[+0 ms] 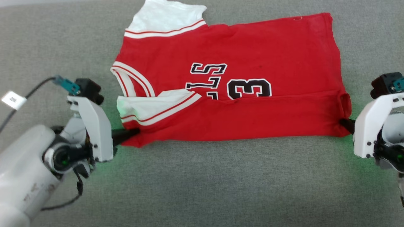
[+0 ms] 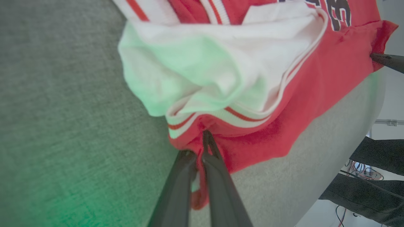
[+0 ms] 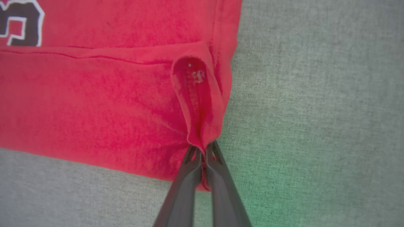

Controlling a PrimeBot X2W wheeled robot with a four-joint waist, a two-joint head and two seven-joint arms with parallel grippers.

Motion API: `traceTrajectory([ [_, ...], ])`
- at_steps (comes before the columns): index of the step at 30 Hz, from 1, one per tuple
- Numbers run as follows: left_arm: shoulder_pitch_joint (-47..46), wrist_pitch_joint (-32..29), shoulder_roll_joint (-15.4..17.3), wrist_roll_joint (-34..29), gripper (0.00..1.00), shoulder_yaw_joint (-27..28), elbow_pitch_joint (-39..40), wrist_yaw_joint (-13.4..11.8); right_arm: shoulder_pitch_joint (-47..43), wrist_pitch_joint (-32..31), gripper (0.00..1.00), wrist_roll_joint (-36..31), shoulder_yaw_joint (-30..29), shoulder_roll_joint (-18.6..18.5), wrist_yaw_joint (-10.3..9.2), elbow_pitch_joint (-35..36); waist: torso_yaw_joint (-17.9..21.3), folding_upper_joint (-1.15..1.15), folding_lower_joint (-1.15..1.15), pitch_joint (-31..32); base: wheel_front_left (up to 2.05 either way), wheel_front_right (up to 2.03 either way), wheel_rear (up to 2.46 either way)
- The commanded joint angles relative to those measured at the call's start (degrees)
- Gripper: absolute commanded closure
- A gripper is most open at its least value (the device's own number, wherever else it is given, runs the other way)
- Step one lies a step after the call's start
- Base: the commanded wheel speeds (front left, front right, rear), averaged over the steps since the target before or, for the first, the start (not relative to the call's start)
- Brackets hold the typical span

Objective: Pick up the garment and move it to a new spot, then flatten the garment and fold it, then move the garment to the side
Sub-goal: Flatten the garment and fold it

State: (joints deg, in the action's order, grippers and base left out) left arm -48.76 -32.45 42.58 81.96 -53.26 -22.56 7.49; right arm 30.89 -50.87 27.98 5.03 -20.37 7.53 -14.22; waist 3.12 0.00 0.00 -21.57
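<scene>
- The red jersey [image 1: 240, 126] lies spread on the grey fabric counter [image 1: 202, 189]. In the head view its neck end is toward the left and its hem toward the right.
- It has white short sleeves with red-and-white stripe trim, black letters outlined in white, and a black numeral 3.
- One white sleeve [image 1: 164, 15] reaches toward the top of the head view. The other sleeve [image 1: 151, 107] lies on the red body near the left claw.
- A long red band along the near edge is turned up over the body, and its upper edge covers the bottom of the lettering.
- The left claw [image 1: 134, 132] is pinched closed on the near left corner of the jersey, just below the striped sleeve cuff.
- In the left wrist view the left claw [image 2: 199, 148] has its two dark fingers pressed together with red cloth [image 2: 284, 104] bunched between them.
- The right claw [image 1: 345, 123] is pinched closed on the near right corner, at the hem.
- In the right wrist view the right claw [image 3: 202, 149] grips a puckered fold of red cloth [image 3: 94, 101] between its tips.
- The left wrist view also shows the right claw's fingers [image 2: 386, 60] at the jersey's far corner.
- The two claws are well apart, one at each end of the same near edge.
- A green glow tints the counter beside each claw, and the white sleeve [image 2: 189, 63] as well.
- A dark cable with a white tag [image 1: 13, 100] runs to the left wrist.
</scene>
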Motion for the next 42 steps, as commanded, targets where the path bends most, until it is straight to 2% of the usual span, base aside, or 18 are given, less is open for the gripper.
traceTrajectory([
  [1, 2.67, 0.35, -0.26, -0.08, 1.00, -0.98, 0.97, -0.04, -2.06, 0.35, 1.00, 0.64, 0.02, -0.98, -0.08, 0.37, -0.64, 0.00, 0.00, 0.86, 0.00, 0.00, 0.00],
  [10, 6.87, 3.48, 4.07, 0.23, 1.00, -0.66, 7.71, -0.03, -8.53, -0.73, 1.00, 3.13, -0.91, -4.19, -0.07, 7.14, -1.81, 0.00, 0.00, 2.26, 0.00, 0.00, 0.00],
  [17, 13.44, 6.49, 10.17, 2.11, 1.00, 0.10, 16.97, -1.43, -16.35, -3.05, 1.00, 4.58, -3.82, -5.87, -0.07, 15.56, -1.94, 0.00, 0.00, 2.68, 0.00, 0.00, 0.00],
  [23, 17.32, 8.66, 12.83, 3.16, 1.00, 0.50, 22.81, -3.37, -20.20, -4.58, 1.00, 4.98, -6.36, -6.19, -0.07, 19.06, -2.20, 0.00, 0.00, 2.54, 0.00, 0.00, 0.00],
  [26, 18.65, 10.29, 12.59, 3.38, 1.00, 0.64, 24.06, -4.02, -21.46, -4.64, 1.00, 4.53, -6.76, -5.25, -0.07, 19.94, -2.29, 0.00, 0.00, 2.58, 0.00, 0.00, 0.00],
  [27, 18.78, 11.00, 12.25, 3.22, 0.84, 0.83, 23.94, -4.09, -21.38, -4.24, 0.98, 4.40, -6.67, -5.06, -0.07, 20.39, -2.37, 0.00, 0.00, 2.68, 0.00, 0.00, 0.00],
  [28, 18.97, 11.75, 11.94, 2.95, 0.50, 0.99, 23.78, -4.16, -21.35, -3.78, 0.76, 4.09, -6.62, -4.98, -0.07, 20.72, -2.41, 0.00, 0.00, 2.78, 0.00, 0.00, 0.00],
  [29, 19.29, 12.36, 11.58, 2.93, 0.03, 1.01, 23.48, -4.14, -21.55, -3.40, 0.45, 3.82, -6.64, -4.78, -0.07, 20.78, -2.46, 0.00, 0.00, 2.98, 0.00, 0.00, 0.00],
  [30, 19.57, 12.97, 11.35, 2.80, 0.00, 1.06, 23.16, -4.00, -21.82, -2.90, 0.02, 3.64, -6.69, -4.58, -0.07, 20.95, -2.52, 0.00, 0.00, 3.25, 0.00, 0.00, 0.00],
  [33, 20.54, 16.05, 10.56, 2.58, 0.00, 1.79, 22.34, -4.11, -22.37, -0.72, 0.00, 3.14, -7.77, -4.03, -0.07, 21.52, -2.80, 0.00, 0.00, 4.23, 0.00, 0.00, 0.00],
  [37, 23.54, 23.13, 9.75, 2.43, 0.00, 3.74, 21.82, -5.13, -23.32, 4.09, 0.00, 1.61, -10.41, -2.69, -0.07, 22.75, -3.20, 0.00, 0.00, 5.85, 0.00, 0.00, 0.00],
  [42, 28.42, 34.34, 8.16, 1.29, 0.00, 6.30, 21.54, -8.22, -23.83, 14.87, 0.00, -1.67, -11.91, 0.23, -0.06, 24.10, -3.90, 0.00, 0.00, 7.19, 0.00, 0.00, 0.00],
])
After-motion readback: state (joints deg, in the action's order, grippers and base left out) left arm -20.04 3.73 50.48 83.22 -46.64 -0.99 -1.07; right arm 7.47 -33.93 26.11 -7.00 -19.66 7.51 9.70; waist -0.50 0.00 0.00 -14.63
